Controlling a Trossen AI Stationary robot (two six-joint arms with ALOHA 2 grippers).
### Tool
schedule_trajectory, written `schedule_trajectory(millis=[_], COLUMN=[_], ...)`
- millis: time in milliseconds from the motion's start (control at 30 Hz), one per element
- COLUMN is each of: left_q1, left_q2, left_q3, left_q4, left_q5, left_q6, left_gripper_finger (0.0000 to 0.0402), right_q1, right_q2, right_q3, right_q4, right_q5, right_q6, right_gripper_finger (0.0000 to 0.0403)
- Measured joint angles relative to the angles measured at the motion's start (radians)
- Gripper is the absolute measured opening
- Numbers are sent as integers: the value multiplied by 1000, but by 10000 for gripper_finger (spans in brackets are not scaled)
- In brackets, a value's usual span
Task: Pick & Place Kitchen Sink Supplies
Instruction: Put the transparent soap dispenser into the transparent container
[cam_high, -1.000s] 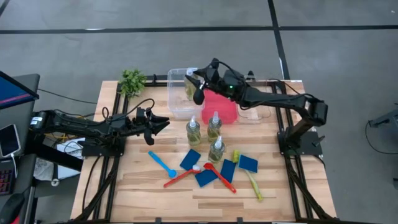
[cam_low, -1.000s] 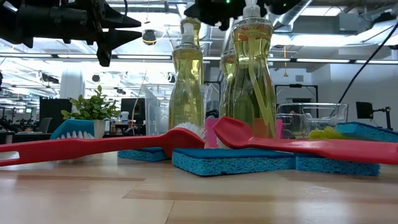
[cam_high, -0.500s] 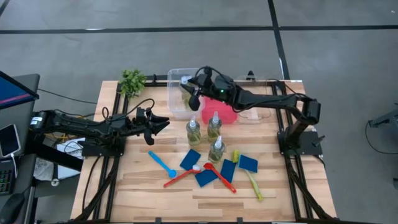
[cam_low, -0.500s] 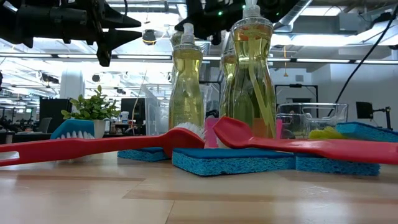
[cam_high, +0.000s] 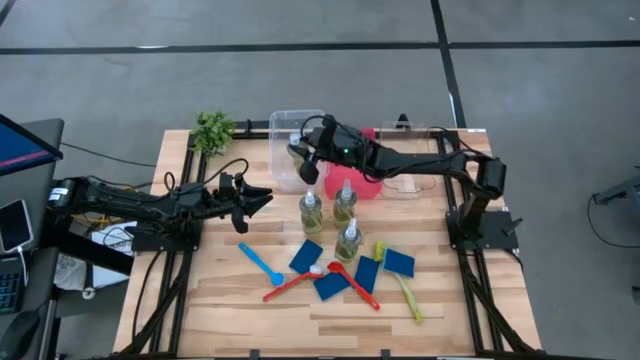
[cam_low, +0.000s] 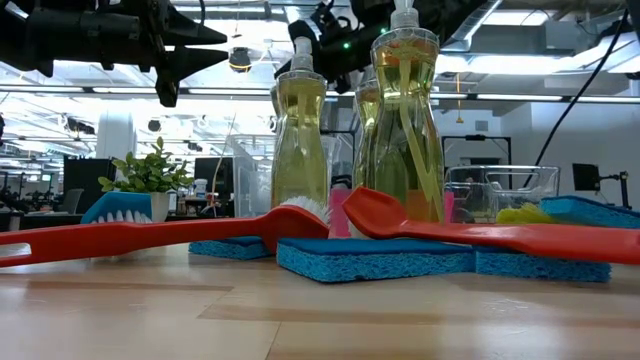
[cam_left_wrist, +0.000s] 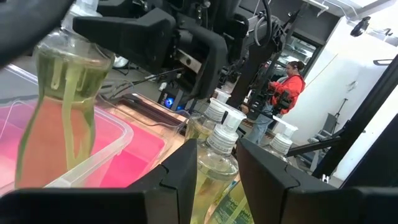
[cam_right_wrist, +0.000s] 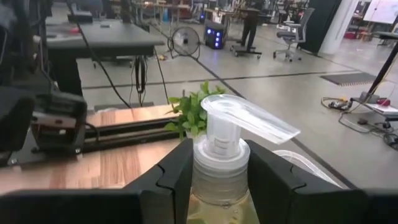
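My right gripper (cam_high: 306, 153) is shut on a clear bottle of yellow-green liquid (cam_high: 297, 148) over the clear bin (cam_high: 285, 113) at the table's far side. The bottle also shows in the left wrist view (cam_left_wrist: 62, 93). Three more bottles (cam_high: 345, 202) stand upright on their bases mid-table. Blue sponges (cam_high: 306, 255) and blue, red and yellow-green brushes (cam_high: 295, 283) lie flat nearer the front edge. My left gripper (cam_high: 257, 198) is open and empty, hovering left of the bottles. My right gripper pinches the bottle's white collar (cam_right_wrist: 219, 171), just under the pump top, between its two fingers (cam_right_wrist: 177, 171). The fingers come level from the table's right side. The bottle hangs upright below them; whether its base touches the bin I cannot tell.
A red bin (cam_high: 366, 182) sits right of the clear bin, with another clear bin (cam_high: 405, 186) beyond it. A small green plant (cam_high: 212, 130) stands at the far left corner. A person in red (cam_left_wrist: 287, 87) stands in the room behind.
My right gripper has carried the bottle toward the table's left, still over the clear bin, staying shut on it. The bottle has stayed upright.
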Motion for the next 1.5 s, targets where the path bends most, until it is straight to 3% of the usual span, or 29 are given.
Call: schedule_trajectory(millis=[1200, 1500], left_q1=[0, 0], left_q2=[0, 0], left_q3=[0, 0], left_q4=[0, 0], left_q5=[0, 0], left_q6=[0, 0], left_gripper_finger=[116, 116], right_q1=[0, -1], right_q2=[-4, -4], right_q3=[3, 1], right_q4=[-273, -293], right_q5=[0, 0], right_q6=[-22, -26], right_gripper_finger=[124, 183])
